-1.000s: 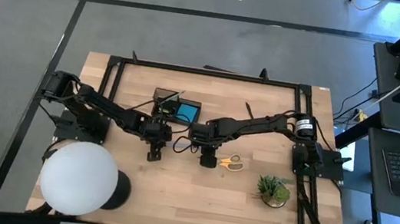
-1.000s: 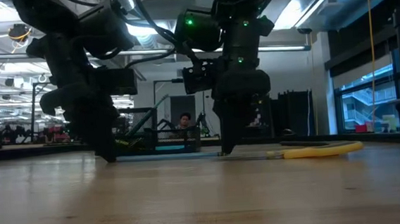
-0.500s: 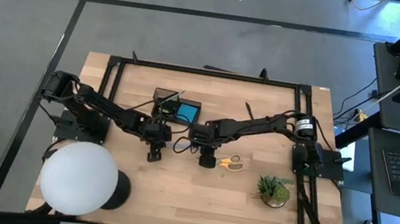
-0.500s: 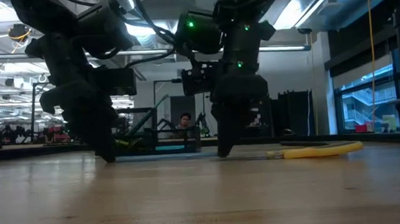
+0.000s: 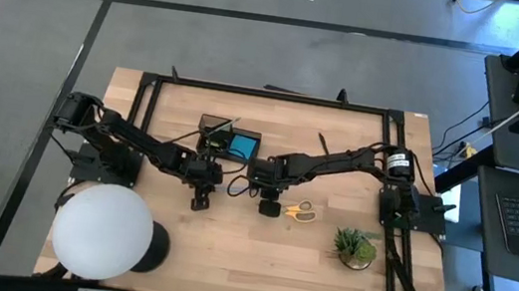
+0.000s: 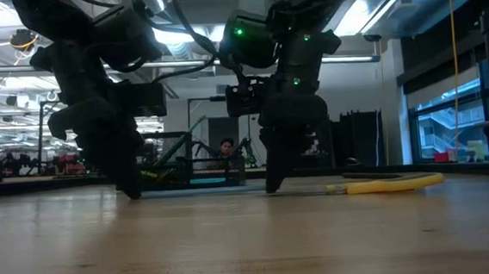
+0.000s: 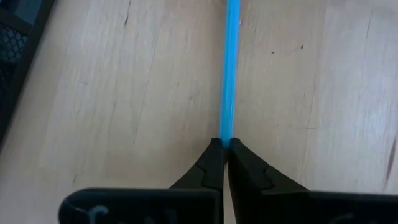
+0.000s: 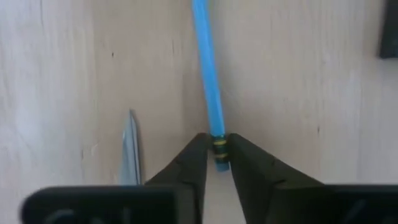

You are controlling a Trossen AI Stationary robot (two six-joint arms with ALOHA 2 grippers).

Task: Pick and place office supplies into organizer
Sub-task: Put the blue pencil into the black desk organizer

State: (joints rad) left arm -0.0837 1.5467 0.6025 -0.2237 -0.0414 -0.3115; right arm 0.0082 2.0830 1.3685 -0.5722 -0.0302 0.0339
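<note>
Wrist views: a thin blue pencil (image 7: 229,68) lies flat on the bench (image 5: 254,265), mid-bench, just in front of the organizer (image 5: 229,139).
Left hand (image 7: 222,147): pinched shut on one end of the pencil.
Right hand (image 8: 216,149): narrowly parted around the other, banded end; a firm grip is not clear.
Handling: likely light, stiff and smooth, apt to roll; one hold near the middle would keep it level.
Organizer: toward the back edge, a blue pad (image 5: 240,145) in one compartment.
Scissors (image 5: 299,211): beside the right hand.
</note>
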